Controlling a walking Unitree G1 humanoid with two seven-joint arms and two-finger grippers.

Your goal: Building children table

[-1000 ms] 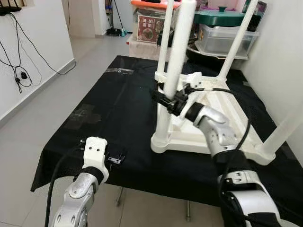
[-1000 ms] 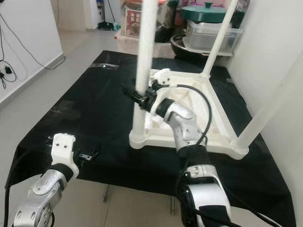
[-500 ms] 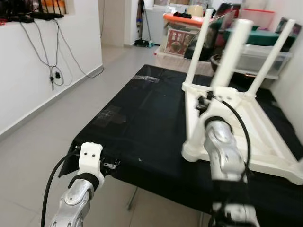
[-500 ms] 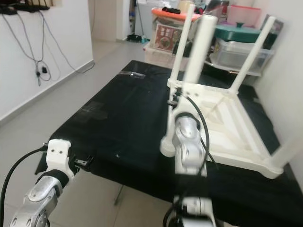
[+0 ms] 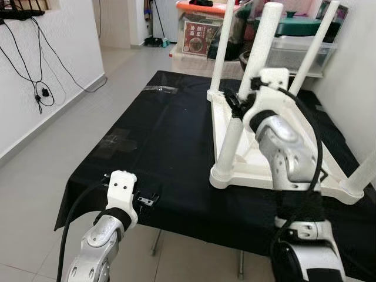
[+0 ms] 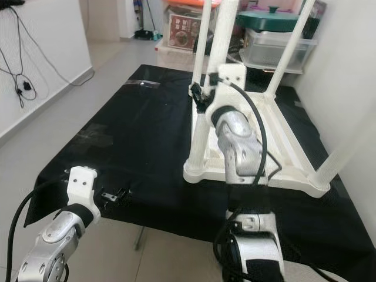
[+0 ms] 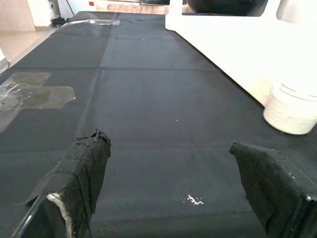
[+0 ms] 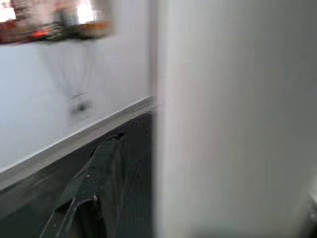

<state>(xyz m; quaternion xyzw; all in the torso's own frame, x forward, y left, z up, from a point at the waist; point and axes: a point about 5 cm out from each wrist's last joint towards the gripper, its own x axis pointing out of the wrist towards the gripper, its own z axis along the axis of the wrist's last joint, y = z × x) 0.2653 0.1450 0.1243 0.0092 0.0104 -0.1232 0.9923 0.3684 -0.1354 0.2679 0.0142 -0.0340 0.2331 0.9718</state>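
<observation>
Over the last second the right end effector (image 5: 238, 106) has risen slightly, still at about mid-height on the near leg (image 5: 245, 98) of the upturned children table (image 5: 258, 161), on the black-covered bench (image 5: 158, 135), suggesting leg seating is in progress. Its grip state cannot be determined: the right wrist view is blurred. The left end effector (image 7: 173, 193) hovers open over the bench edge.

No legible text, brand, number or sign. A printed box (image 5: 200, 39) at the far end of the room, behind the table, carries red-and-white artwork with what may be lettering, too small and blurred to read.
</observation>
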